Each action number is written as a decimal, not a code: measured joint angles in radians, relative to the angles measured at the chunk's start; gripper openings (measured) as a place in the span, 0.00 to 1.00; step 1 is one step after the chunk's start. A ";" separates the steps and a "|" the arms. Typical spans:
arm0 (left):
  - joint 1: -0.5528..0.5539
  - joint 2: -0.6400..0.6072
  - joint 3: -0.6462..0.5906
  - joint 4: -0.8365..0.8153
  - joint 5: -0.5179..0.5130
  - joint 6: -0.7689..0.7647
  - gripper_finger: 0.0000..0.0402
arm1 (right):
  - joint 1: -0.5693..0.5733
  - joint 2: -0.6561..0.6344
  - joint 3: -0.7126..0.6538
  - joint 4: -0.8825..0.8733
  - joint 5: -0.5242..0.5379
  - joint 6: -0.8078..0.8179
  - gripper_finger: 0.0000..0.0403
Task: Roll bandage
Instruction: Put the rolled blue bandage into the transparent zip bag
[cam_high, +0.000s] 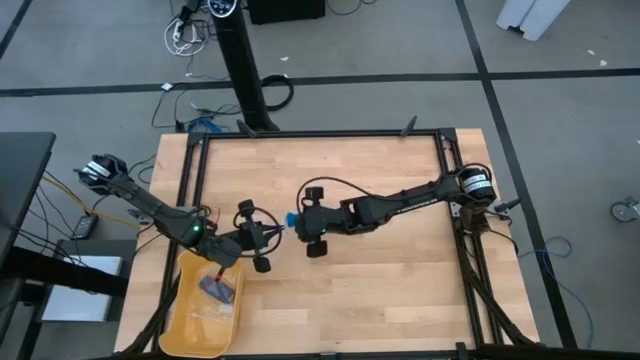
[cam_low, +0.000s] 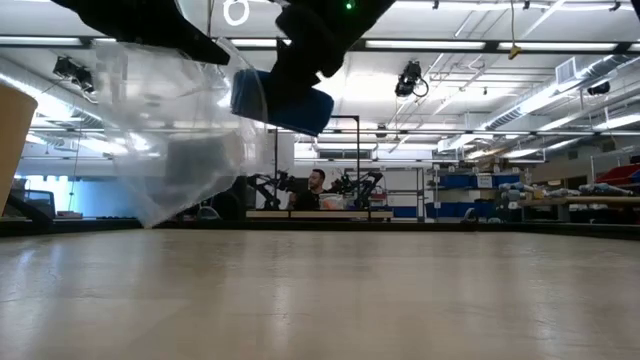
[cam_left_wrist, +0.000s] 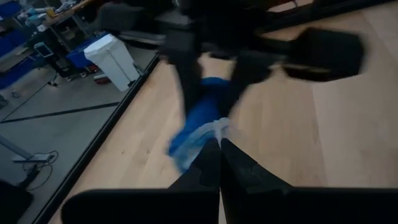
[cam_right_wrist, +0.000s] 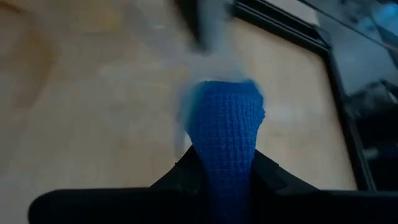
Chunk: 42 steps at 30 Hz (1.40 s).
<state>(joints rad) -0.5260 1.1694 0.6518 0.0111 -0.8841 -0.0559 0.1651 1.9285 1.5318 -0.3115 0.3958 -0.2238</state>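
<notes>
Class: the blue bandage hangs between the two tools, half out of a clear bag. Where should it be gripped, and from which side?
Grip the bare end of the bandage that sticks out of the clear plastic bag, coming from the right, where the right tool pinches it. The left tool pinches the bag's edge, so the other end is likely covered.

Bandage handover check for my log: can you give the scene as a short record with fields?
bandage: bright blue mesh fabric, held above the table between both grippers
right gripper: shut on the bandage
left gripper: shut on the clear plastic bag around the bandage
yellow tray: at the table's front left corner, small items inside
</notes>
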 joint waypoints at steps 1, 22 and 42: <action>0.003 0.000 0.000 0.000 -0.002 0.000 0.00 | 0.006 0.000 0.000 0.000 -0.014 -0.012 0.14; 0.016 0.029 0.002 0.089 0.000 0.026 0.00 | 0.026 0.004 -0.002 0.090 -0.070 0.025 0.14; 0.015 0.094 0.000 0.161 0.062 0.026 0.00 | 0.038 -0.007 -0.010 0.015 -0.103 0.170 0.50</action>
<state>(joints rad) -0.5106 1.2633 0.6521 0.1724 -0.8223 -0.0297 0.2032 1.9215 1.5219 -0.2965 0.2924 -0.0540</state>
